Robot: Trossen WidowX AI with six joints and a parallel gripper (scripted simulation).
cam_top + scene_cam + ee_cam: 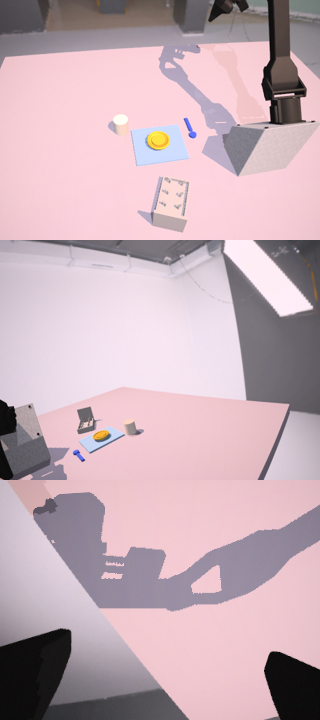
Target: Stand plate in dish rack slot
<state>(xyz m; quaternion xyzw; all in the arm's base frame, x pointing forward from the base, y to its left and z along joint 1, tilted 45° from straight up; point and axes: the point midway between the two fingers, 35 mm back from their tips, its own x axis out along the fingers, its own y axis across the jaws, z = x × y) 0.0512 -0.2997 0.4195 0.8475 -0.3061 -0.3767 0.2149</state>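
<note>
One yellow plate (158,140) (101,435) lay on a blue mat (142,157) (90,448); the dish rack (169,221) (85,430) held no plate. The gripper (172,652) was spread, empty.

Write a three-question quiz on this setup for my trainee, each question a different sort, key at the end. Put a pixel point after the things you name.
1. True or false: the yellow plate (158,140) (101,435) already stands in the dish rack (169,222) (85,414).

2. Multiple choice: what lies directly under the plate?
a) a folded cloth
b) a light blue board (144,157) (89,446)
c) a wooden tray

3. Fill in the blank: the claw (172,652) is ____, with nothing between its fingers.

Key: 1 false; 2 b; 3 open
</note>
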